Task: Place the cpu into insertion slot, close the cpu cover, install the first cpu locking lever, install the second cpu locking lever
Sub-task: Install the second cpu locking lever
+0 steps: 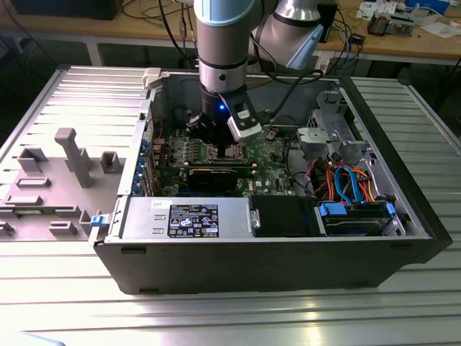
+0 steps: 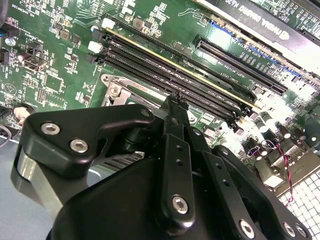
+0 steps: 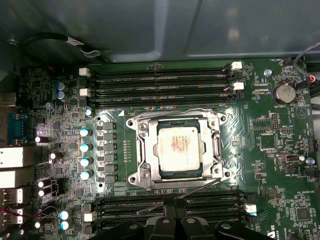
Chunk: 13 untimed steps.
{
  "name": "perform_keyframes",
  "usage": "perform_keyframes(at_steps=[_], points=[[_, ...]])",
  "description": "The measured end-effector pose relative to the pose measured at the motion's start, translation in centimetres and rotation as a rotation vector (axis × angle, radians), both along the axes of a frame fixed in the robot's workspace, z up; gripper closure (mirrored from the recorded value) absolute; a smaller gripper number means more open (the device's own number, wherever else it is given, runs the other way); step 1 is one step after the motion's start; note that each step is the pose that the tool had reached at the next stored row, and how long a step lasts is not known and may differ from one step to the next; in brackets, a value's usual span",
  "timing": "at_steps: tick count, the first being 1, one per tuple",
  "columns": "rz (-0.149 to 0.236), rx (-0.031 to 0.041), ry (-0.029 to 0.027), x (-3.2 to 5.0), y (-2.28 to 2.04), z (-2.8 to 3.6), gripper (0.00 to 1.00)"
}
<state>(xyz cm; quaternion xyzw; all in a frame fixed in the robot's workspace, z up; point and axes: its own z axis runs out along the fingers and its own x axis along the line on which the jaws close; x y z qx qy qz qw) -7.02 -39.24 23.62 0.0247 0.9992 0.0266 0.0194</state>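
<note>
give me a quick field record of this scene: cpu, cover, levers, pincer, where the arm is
cpu: seated in the insertion slot, silver top showing
cpu cover: closed down around the chip
levers: thin wire lever angled across the socket edge nearest the pincer, not clearly latched
pincer: fingers together, at the near edge of the socket by the wire lever; not gripping it
arm: reaching down into the open computer case over the green motherboard
memory slots: on both sides of the socket
</note>
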Motion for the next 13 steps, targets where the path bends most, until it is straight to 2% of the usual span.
perform_keyframes(at_steps=[7, 9, 10, 13], points=[[0.0, 0.0011, 0.0007, 0.0, 0.0, 0.0, 0.89], [0.0, 0.009, 0.0117, 0.0, -0.01, 0.01, 0.89], [0.001, 0.0134, 0.0154, 0.0, 0.0, 0.0, 0.89], [0.009, 0.0154, 0.0182, -0.1, -0.06, -0.1, 0.89]])
